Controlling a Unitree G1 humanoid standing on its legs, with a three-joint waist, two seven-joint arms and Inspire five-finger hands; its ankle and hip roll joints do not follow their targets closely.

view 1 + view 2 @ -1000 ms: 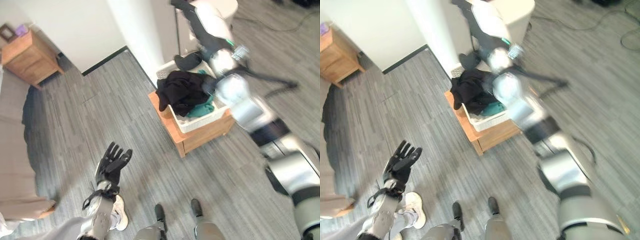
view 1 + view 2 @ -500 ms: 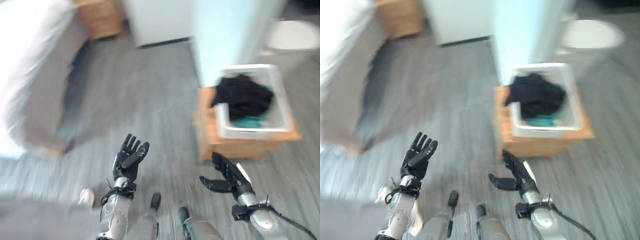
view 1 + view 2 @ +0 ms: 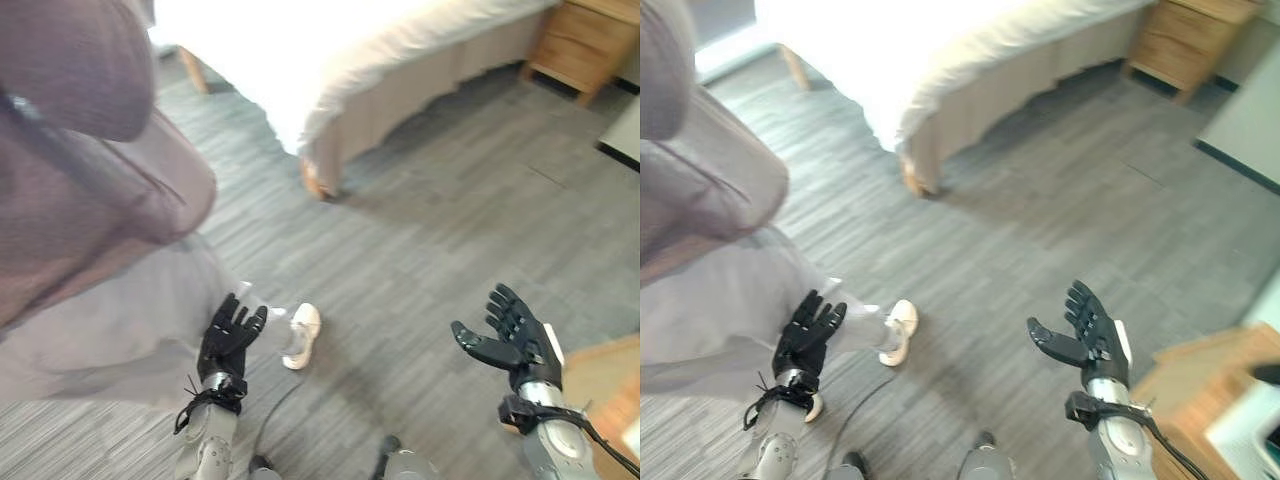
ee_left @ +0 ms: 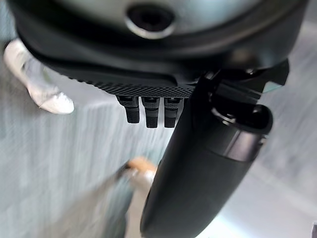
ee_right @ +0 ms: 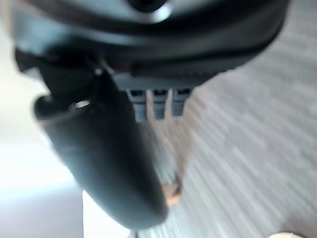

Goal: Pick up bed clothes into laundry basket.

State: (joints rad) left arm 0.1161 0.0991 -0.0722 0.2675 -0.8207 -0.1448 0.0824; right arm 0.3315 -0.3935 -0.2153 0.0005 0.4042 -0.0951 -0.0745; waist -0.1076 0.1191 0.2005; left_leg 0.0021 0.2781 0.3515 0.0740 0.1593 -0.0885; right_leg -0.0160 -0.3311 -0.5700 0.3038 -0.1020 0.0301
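1. Left hand (image 3: 230, 338), at 7 o'clock, has its fingers spread open and holds nothing.
2. Right hand (image 3: 514, 335), at 5 o'clock, is also open and empty, palm turned inward.
3. A person (image 3: 90, 220) stands close at 9 o'clock.
4. The bed (image 3: 330, 50), at 12 o'clock across grey floor (image 3: 450, 210), carries white bedclothes (image 3: 300, 40): likely soft, light and floppy; best gathered in a bunched fold near the edge.
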